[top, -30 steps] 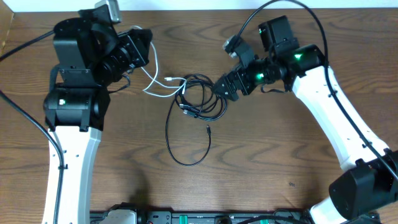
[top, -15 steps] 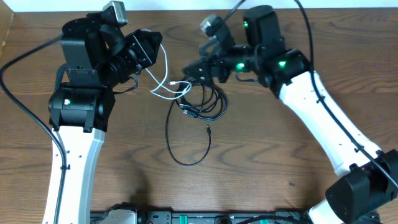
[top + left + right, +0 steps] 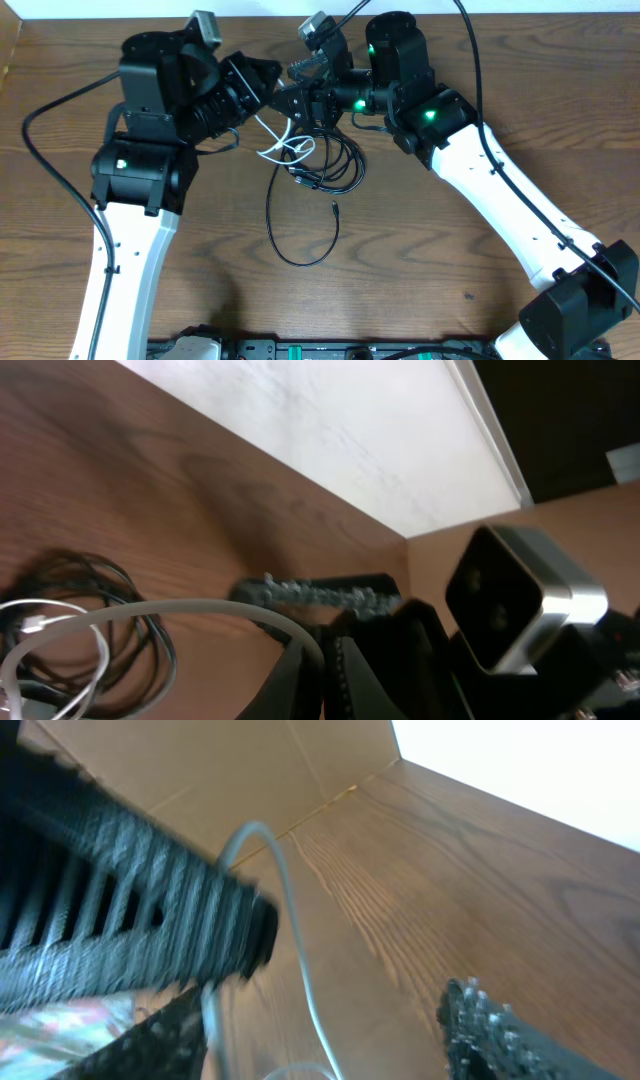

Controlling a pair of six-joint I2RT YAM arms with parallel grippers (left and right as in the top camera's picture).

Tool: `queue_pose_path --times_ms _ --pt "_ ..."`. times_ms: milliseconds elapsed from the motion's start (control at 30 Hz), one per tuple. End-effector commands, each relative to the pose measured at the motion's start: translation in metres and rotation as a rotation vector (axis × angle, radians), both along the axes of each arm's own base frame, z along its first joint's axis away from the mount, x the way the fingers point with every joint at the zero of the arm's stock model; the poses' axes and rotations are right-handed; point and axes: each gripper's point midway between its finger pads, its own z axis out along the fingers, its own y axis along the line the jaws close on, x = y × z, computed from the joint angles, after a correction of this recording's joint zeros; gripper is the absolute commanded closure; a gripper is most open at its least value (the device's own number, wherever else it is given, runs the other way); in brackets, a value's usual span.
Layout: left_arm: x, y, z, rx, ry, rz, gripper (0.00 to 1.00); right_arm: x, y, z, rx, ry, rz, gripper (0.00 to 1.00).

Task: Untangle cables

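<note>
My left gripper (image 3: 266, 88) is shut on the white cable (image 3: 280, 152) and holds it partway along, off the table. In the left wrist view the white cable (image 3: 150, 610) arcs into the closed left gripper (image 3: 325, 680). My right gripper (image 3: 291, 101) sits close against the left one, open. In the right wrist view its fingers (image 3: 495, 1030) stand apart, and the white cable (image 3: 300, 970) runs between them without touching the right gripper (image 3: 320, 1040). The black cables (image 3: 345, 185) lie coiled on the table below both grippers, one long loop trailing toward me.
The wooden table (image 3: 450, 250) stretches to the front and right of the coil. A cardboard wall (image 3: 220, 770) stands at the table's far left edge. The black coil (image 3: 90, 610) also shows in the left wrist view.
My right arm has swung left and up to meet the left gripper, and its jaws have narrowed around the white cable. The left gripper has shifted right, carrying the white cable with it.
</note>
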Motion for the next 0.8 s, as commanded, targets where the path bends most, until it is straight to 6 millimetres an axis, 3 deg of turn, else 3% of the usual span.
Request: queue_pose_path --times_ms 0,133,233,367,467,500,633,767 --pt "-0.004 -0.011 0.007 -0.02 -0.005 -0.035 0.93 0.007 0.0 -0.002 -0.004 0.012 -0.036 0.47" --pt "-0.003 -0.011 0.007 -0.016 -0.006 -0.032 0.92 0.02 -0.01 -0.005 -0.021 0.01 -0.096 0.99" --pt "-0.001 -0.008 0.006 -0.006 -0.007 -0.012 0.92 0.041 -0.034 -0.009 -0.046 0.016 -0.189 0.99" --pt "0.002 -0.003 0.005 0.009 -0.01 0.019 0.7 0.072 -0.086 0.003 -0.032 0.015 -0.322 0.99" --pt "0.005 0.001 0.004 0.022 -0.013 0.047 0.56 0.097 -0.145 0.03 0.012 -0.001 -0.454 0.99" --pt "0.007 0.004 0.003 0.031 -0.014 0.066 0.51 0.107 -0.186 0.05 0.035 -0.019 -0.539 0.99" --pt "0.009 0.008 0.002 0.051 -0.023 0.084 0.5 0.118 -0.287 0.089 0.053 -0.07 -0.744 0.99" --pt "0.009 0.008 0.002 0.074 -0.039 0.074 0.5 0.118 -0.382 0.106 0.066 -0.069 -0.945 0.99"
